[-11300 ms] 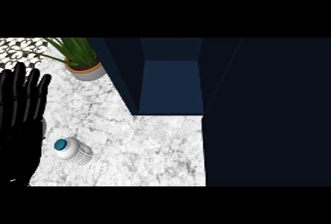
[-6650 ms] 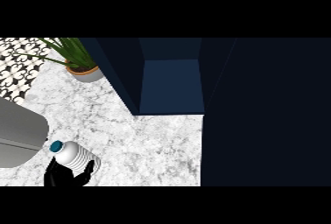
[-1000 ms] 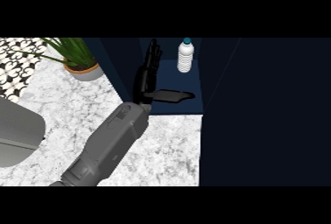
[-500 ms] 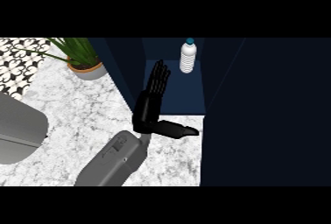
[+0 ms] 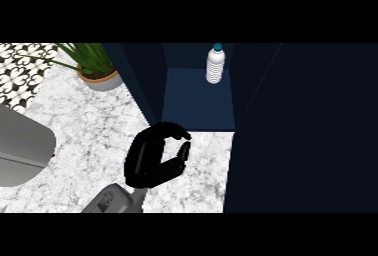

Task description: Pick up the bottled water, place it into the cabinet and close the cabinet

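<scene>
The bottled water (image 5: 215,64), clear with a blue cap, stands upright at the back of the open cabinet (image 5: 198,102), on its blue floor. My left hand (image 5: 155,159) hovers over the marble counter just in front of the cabinet's opening, well clear of the bottle. Its fingers are curled toward the thumb and hold nothing. Its grey forearm (image 5: 111,201) comes in from the lower edge. My right hand does not show; a grey object (image 5: 21,150) fills the left edge.
A potted plant (image 5: 96,70) stands on the counter left of the cabinet. Dark cabinet panels flank the opening, a narrow one on the left (image 5: 140,80) and a wide one on the right (image 5: 310,125). Patterned tiles (image 5: 22,65) show at the far left.
My left hand has pulled back out of the cabinet toward me and curled its fingers. The bottle stays standing inside, no longer held.
</scene>
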Robot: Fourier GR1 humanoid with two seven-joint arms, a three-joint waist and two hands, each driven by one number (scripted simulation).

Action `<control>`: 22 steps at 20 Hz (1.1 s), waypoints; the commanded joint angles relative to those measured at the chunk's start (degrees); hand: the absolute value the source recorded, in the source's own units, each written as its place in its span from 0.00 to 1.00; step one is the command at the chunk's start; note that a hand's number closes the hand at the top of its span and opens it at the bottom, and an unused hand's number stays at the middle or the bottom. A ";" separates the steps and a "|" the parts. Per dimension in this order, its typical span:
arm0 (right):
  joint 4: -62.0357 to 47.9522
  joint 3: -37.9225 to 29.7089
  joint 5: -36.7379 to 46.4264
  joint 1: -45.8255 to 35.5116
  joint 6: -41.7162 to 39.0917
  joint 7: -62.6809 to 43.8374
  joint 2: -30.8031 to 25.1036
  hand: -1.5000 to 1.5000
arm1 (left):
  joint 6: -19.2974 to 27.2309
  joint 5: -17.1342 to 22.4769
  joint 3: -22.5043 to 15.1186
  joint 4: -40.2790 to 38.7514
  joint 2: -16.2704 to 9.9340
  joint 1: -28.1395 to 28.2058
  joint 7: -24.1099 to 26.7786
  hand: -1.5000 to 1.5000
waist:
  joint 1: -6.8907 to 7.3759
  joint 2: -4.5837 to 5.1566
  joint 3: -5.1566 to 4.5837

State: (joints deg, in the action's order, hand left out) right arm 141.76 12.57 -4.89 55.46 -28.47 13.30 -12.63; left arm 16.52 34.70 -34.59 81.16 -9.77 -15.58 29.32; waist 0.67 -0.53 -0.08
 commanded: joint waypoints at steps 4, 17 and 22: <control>10.82 4.73 5.91 3.64 -7.13 -1.37 -7.03 1.00 | -3.36 2.31 3.69 9.71 -9.08 10.10 0.14 0.00 | -0.49 -0.03 -0.05; 12.89 21.64 14.82 -0.79 -9.73 -4.36 -10.91 1.00 | -8.42 11.74 12.49 23.46 -18.25 26.14 0.08 0.00 | 0.02 -0.58 -0.36; 13.07 23.90 16.29 -5.67 -9.42 -7.89 -13.07 1.00 | -10.68 13.74 15.59 25.07 -20.96 29.05 0.51 0.00 | 1.15 -0.82 -0.69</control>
State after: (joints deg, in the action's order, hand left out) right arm 143.35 30.48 0.62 52.53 -35.97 11.85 -23.41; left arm 8.03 46.10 -21.55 104.90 -28.64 10.86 29.68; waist 1.18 -1.21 -0.55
